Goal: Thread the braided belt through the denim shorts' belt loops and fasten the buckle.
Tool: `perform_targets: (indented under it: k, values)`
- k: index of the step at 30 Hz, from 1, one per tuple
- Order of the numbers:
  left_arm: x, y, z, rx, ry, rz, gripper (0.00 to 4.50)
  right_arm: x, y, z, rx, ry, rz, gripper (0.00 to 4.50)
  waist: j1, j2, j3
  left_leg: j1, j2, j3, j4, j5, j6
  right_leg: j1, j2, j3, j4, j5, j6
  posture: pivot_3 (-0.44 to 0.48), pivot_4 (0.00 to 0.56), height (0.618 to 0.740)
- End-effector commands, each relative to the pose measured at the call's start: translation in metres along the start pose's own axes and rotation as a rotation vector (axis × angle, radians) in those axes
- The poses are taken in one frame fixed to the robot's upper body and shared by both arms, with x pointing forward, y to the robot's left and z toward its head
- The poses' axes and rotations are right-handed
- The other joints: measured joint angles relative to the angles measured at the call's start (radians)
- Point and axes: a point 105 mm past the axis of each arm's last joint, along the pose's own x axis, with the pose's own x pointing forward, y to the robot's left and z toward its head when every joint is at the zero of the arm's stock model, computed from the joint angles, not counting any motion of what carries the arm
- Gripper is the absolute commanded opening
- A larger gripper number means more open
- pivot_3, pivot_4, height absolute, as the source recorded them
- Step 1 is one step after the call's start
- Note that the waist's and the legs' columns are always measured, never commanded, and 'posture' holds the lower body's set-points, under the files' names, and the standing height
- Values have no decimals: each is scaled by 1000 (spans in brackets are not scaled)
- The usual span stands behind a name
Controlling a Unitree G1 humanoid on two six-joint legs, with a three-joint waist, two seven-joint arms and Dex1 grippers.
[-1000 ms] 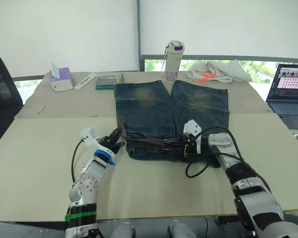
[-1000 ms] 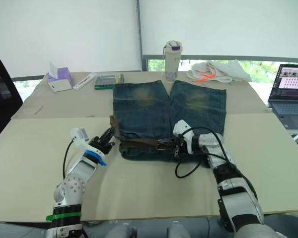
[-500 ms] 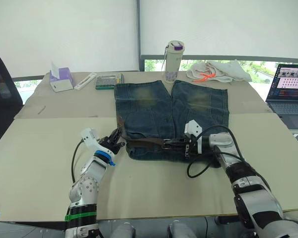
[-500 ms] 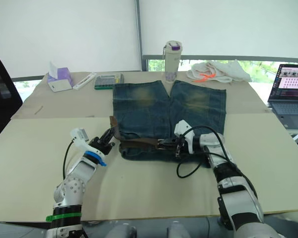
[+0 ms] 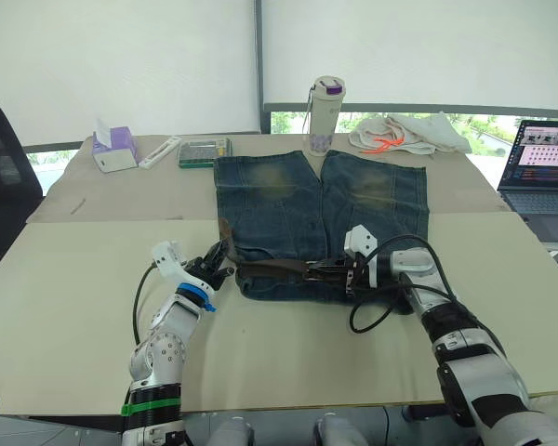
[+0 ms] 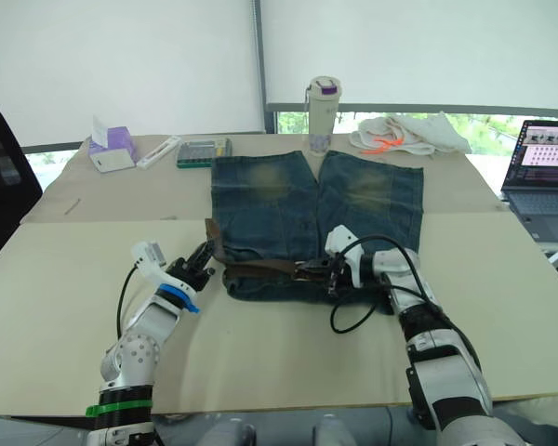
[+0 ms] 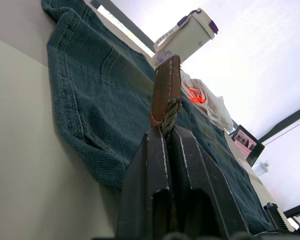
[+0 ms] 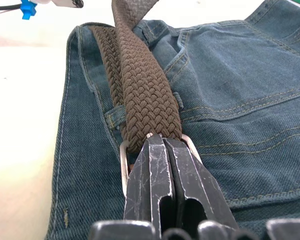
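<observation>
The denim shorts [image 5: 321, 218] lie flat on the counter [image 5: 65, 297], waistband toward the robot and both legs pointing away. The braided belt [image 5: 274, 267] runs along the waistband, from the shorts' left edge to about their middle.

The left gripper [image 5: 216, 263] sits at the shorts' left edge, its fingers [image 7: 155, 175] clenched on the belt's smooth leather tip, which stands up between them in the left wrist view. The right gripper [image 5: 333, 272] rests on the waistband near the middle, its fingers [image 8: 162, 172] pressed together at the buckle [image 8: 124, 161]; the silver frame shows on either side of them, with the braid coming straight out over the denim. One of the belt loops [image 8: 115, 116] lies just beside the strap there.

At the far edge of the counter stand a bottle [image 5: 324, 115] with a purple cap, a white cloth [image 5: 405, 132] with orange cord, a purple tissue box [image 5: 114, 149] and a flat case [image 5: 204, 150]. An open laptop [image 5: 539, 172] sits at the right. No writing on any of these is legible.
</observation>
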Motion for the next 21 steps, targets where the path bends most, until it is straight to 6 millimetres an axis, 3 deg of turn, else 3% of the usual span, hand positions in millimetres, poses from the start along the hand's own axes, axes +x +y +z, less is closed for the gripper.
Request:
perform_targets:
  k: [1, 21]
  values:
    - [0, -7, 9, 20, -37, -26, 0, -2, -1, 7, -7, -45, 1, 38, 0, 0, 0, 0, 0, 0, 0, 0, 0, 0, 0, 0, 0, 0, 0, 0, 150, 740]
    - [3, -10, 13, 51, -48, -43, 0, -2, -1, -13, -37, 98, 11, 38, 0, 0, 0, 0, 0, 0, 0, 0, 0, 0, 0, 0, 0, 0, 0, 0, 150, 740]
